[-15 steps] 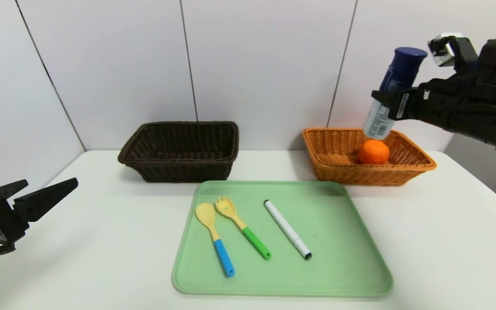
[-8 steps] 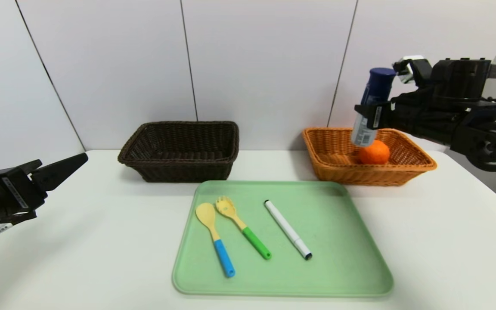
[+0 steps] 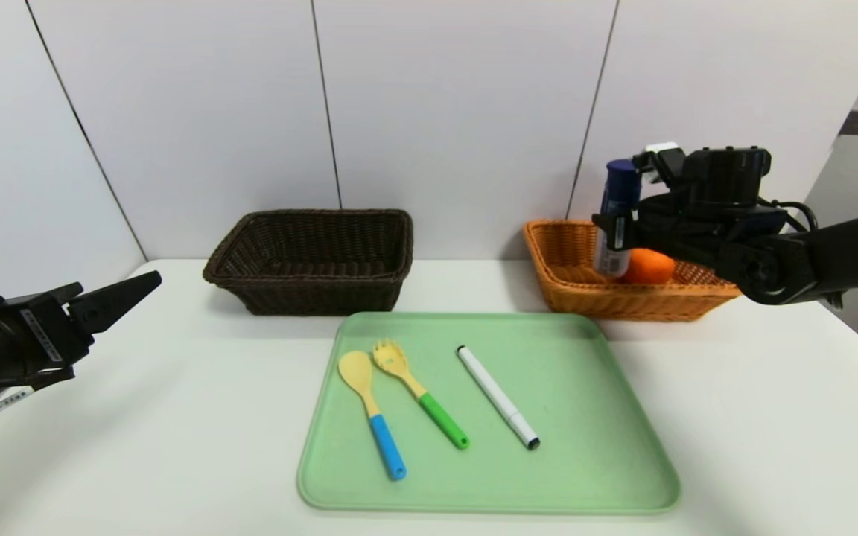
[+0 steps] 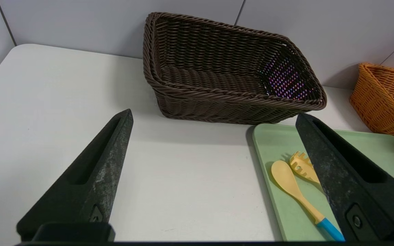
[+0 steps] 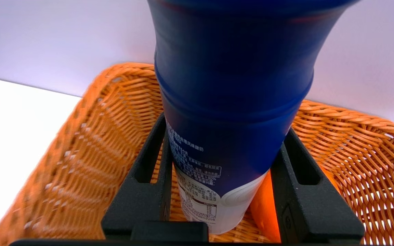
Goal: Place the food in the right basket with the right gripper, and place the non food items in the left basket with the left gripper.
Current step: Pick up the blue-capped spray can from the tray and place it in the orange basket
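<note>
A white tabletop (image 3: 198,447) is spreading across the scene, with pale wall panels (image 3: 466,112) standing behind it, dark seams running between them. Nearest, a light green tray (image 3: 585,476) is lying on the tabletop. On it, from the robot's left to right, a yellow spoon (image 3: 372,413) with a blue handle, a yellow slotted fork (image 3: 421,394) with a green handle and a white marker (image 3: 498,397) with black tips are resting, apart from one another, the handles of the spoon and fork pointing toward the near side.

Off to the left of the tray, the left gripper (image 4: 214,114) is hovering over the tabletop, jaws standing wide apart, holding nothing.

Beyond the tray, a dark brown wicker basket (image 3: 317,284) is standing at the left, its inside bare. At the right, an orange-tan wicker basket (image 3: 623,301) is sitting near the wall, holding an orange (image 3: 649,266).

The right gripper (image 3: 611,223) is reaching over this basket, its jaws closed around a white-and-blue bottle (image 3: 621,186) with a dark blue cap. The bottle is standing nearly upright, its lower end inside the basket, just beside the orange; whether it is touching the basket floor, cannot tell.
</note>
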Controlling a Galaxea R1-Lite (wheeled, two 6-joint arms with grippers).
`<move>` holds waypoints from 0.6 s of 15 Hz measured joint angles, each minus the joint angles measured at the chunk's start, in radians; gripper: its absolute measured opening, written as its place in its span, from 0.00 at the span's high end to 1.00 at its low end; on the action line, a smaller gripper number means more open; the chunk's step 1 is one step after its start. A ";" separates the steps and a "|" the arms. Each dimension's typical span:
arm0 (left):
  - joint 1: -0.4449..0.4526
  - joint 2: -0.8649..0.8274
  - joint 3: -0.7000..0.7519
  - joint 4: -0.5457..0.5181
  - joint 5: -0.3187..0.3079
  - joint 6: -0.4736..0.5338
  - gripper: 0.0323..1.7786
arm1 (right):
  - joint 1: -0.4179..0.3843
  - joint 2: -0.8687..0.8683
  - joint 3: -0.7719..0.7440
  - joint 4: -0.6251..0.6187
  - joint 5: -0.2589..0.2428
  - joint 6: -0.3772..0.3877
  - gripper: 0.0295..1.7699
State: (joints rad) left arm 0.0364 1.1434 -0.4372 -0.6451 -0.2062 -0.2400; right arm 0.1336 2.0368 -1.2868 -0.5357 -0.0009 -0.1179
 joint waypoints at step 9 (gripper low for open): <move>0.000 -0.004 0.001 0.000 0.000 0.001 0.05 | 0.005 0.037 -0.013 -0.004 -0.010 0.004 0.44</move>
State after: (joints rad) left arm 0.0368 1.1391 -0.4357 -0.6447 -0.2062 -0.2389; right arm 0.1385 2.0734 -1.2994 -0.5398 -0.0109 -0.1134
